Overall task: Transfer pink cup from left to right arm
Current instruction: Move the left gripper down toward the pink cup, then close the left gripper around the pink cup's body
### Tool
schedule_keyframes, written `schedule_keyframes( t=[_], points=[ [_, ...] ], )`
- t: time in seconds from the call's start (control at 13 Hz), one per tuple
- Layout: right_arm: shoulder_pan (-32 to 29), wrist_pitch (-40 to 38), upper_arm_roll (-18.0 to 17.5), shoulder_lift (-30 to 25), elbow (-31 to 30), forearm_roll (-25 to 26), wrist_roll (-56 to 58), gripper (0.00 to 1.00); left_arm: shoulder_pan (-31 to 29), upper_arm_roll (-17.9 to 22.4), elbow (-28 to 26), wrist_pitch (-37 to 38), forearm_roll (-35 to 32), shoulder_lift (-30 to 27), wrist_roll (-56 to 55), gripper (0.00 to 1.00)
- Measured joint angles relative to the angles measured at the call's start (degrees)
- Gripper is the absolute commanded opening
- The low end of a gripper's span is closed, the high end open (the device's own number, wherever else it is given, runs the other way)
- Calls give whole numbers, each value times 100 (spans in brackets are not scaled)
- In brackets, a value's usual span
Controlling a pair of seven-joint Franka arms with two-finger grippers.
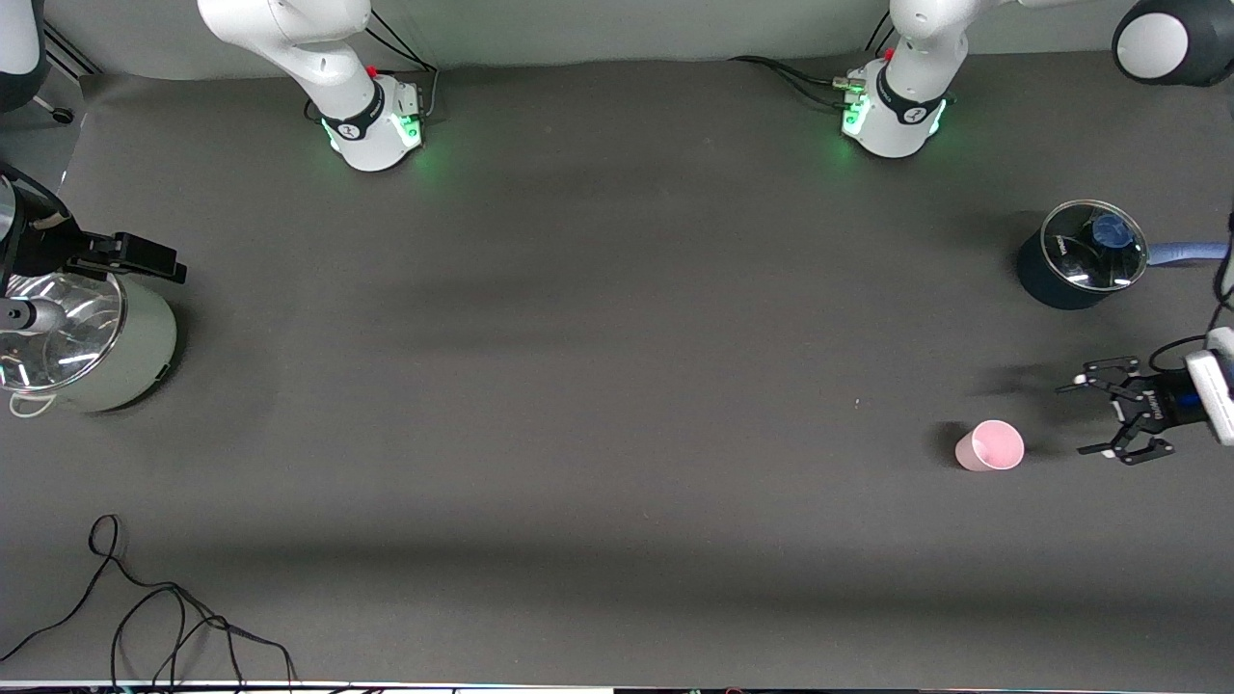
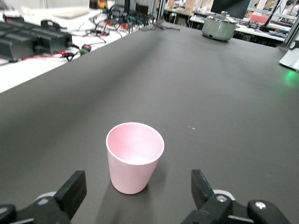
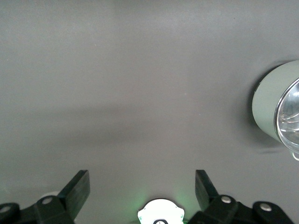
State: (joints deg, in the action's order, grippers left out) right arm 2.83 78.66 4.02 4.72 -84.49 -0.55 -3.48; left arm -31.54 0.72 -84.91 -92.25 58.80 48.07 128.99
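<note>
The pink cup (image 1: pixel 989 446) stands upright and empty on the dark table toward the left arm's end. My left gripper (image 1: pixel 1082 416) is open and low beside it, fingers pointing at the cup from a short gap. In the left wrist view the cup (image 2: pixel 134 156) stands just ahead of the open left gripper (image 2: pixel 138 186), centred between the two fingers and touching neither. My right gripper (image 1: pixel 145 258) waits up over the pale-green pot at the right arm's end. In the right wrist view it (image 3: pixel 141 186) is open and empty.
A dark blue pot (image 1: pixel 1036 275) with a glass lid and a blue handle stands farther from the front camera than the cup. A pale-green pot (image 1: pixel 135 357) with a glass lid stands at the right arm's end. A loose black cable (image 1: pixel 145 617) lies by the front edge.
</note>
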Motion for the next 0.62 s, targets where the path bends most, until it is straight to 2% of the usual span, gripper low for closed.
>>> schedule_keyframes(
  t=[0.31,0.62],
  points=[
    [1,0,0,2,0,1,1,100,-7,0,-21,-109,639,648,1290,100],
    [2,0,-2,2,0,1,1,100,-19,1,-17,-126,1076,969,1918,100]
  ],
)
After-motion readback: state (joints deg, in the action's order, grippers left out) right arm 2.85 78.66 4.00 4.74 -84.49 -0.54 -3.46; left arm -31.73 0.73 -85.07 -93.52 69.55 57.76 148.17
